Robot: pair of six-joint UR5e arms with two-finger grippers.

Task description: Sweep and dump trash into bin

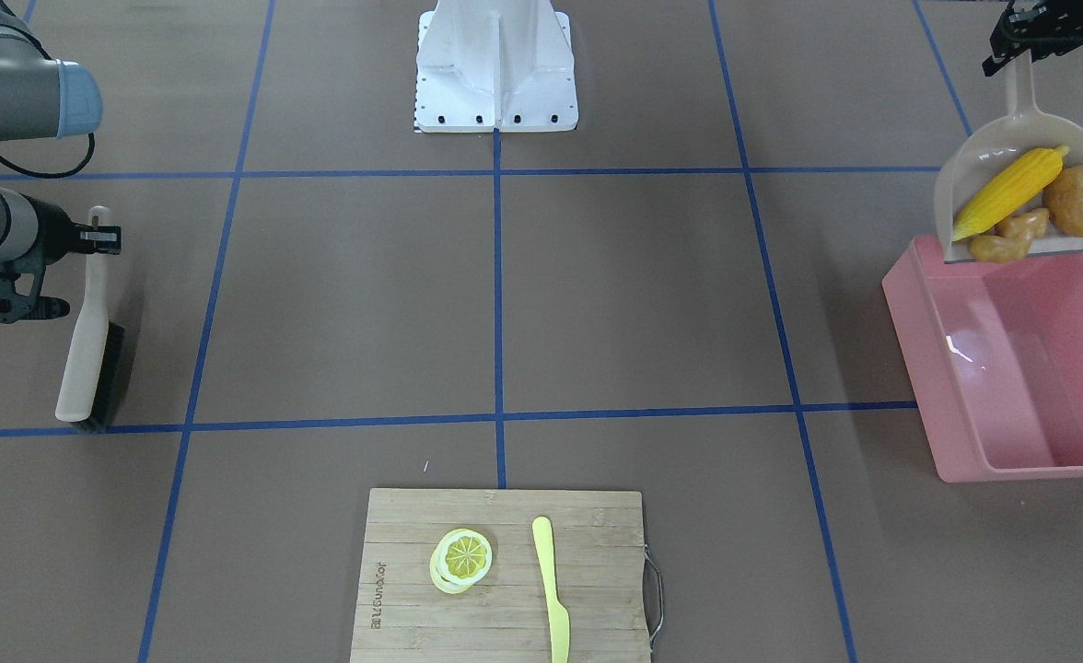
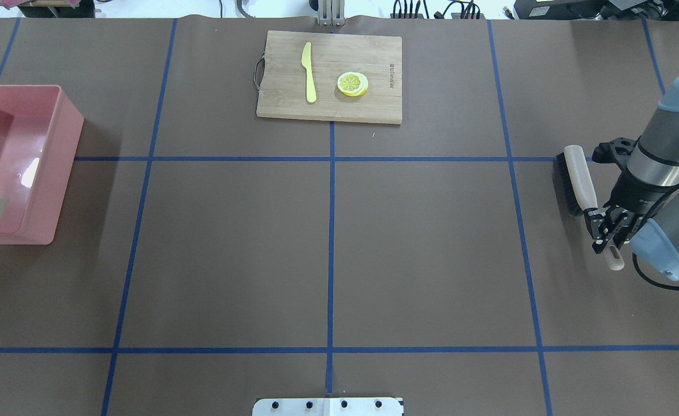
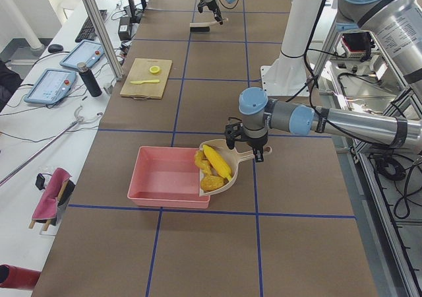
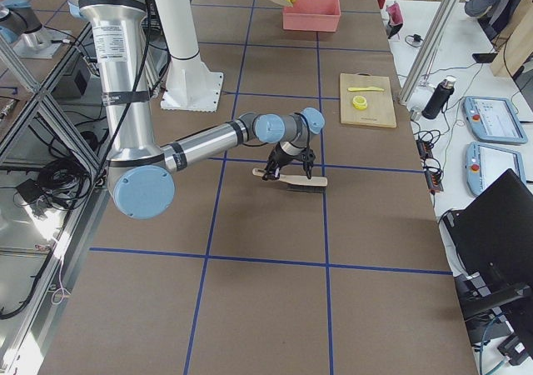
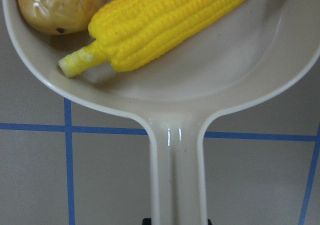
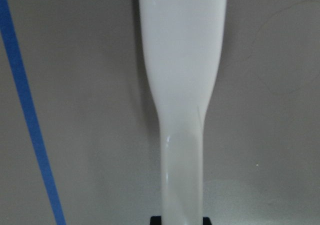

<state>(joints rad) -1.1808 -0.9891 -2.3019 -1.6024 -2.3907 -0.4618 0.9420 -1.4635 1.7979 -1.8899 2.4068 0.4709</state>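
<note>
A yellow toy corn cob [image 1: 1011,191], a brown lumpy toy potato [image 1: 1077,199] and a tan knobbly toy ginger root [image 1: 1011,237] lie together in a beige long-handled plastic dustpan [image 1: 972,164]. The ginger is at its lip. The pan hangs tilted over the robot-side rim of the large rectangular pink plastic tub [image 1: 912,318]. The left tool [image 1: 1022,48] pinches the pan's handle. Well apart, across the brown bench [image 1: 597,322], the right tool [image 1: 99,238] is pressed onto the pale handle of a black-bristled hand brush [image 1: 90,350]. Whether the brush touches the bench cannot be told.
</note>
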